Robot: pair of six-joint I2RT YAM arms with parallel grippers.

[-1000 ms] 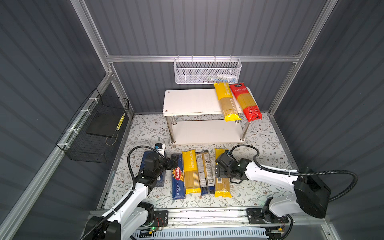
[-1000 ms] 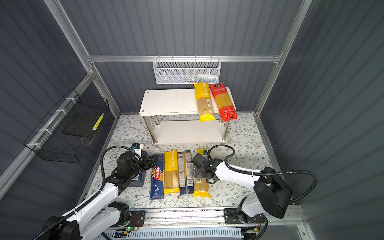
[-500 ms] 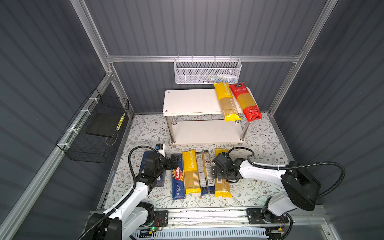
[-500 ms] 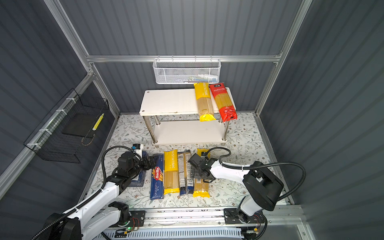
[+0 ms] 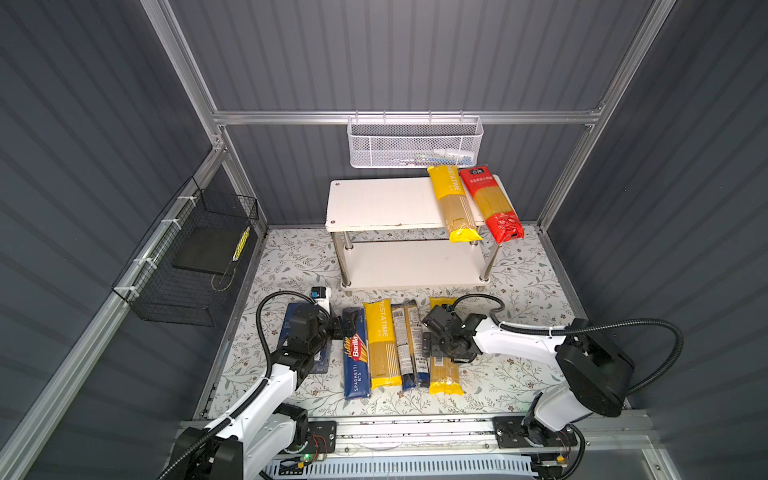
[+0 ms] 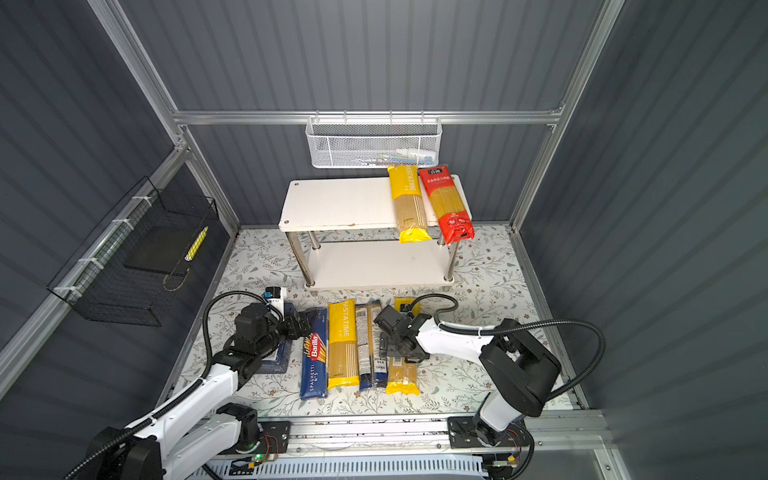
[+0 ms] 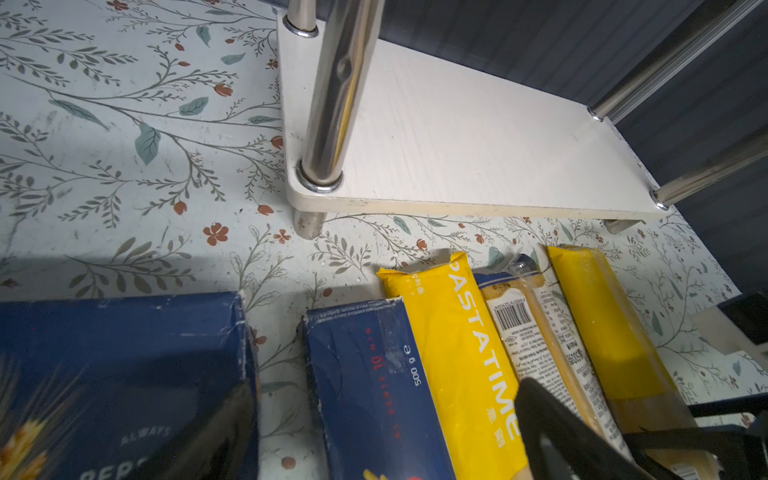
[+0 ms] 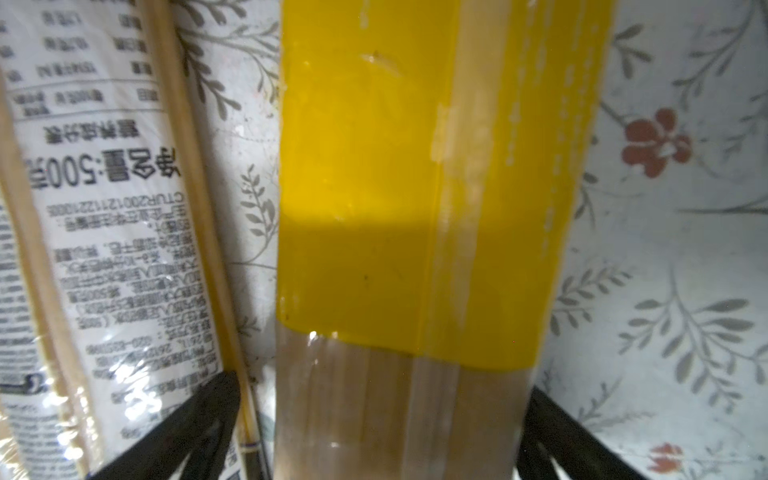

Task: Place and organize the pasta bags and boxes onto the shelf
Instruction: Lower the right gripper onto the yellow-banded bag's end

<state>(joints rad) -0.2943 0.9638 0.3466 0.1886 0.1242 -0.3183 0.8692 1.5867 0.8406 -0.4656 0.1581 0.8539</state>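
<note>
Right, I have the right gripper [image 8: 384,386] down over the plain yellow spaghetti bag [image 8: 415,187] at the right end of the row on the floral-print floor [image 5: 519,374]. Its jaws are spread wide: one black finger [image 8: 208,399] sits in the gap beside the clear label-printed bag with dark blue ends [image 5: 409,345], the other on the yellow bag's far side, and the bag lies flat between them, unclamped. My left gripper [image 7: 384,384] also has its jaws wide apart, poised at the shelf-side end of the long narrow dark blue Barilla spaghetti box [image 5: 356,361]; I cannot tell whether it touches. The wider flat dark blue box [image 7: 124,353] lies just beside that, mostly under the left arm in both top views. A yellow "PASTATIME" bag [image 5: 381,345] lies between the narrow box and the clear bag. Beyond the row stands the two-tier shelf of white boards on chrome legs [image 5: 382,203]. Its top board carries another yellow bag [image 5: 455,203] and a red bag [image 5: 492,203] side by side at the right end, both overhanging the front edge.
</note>
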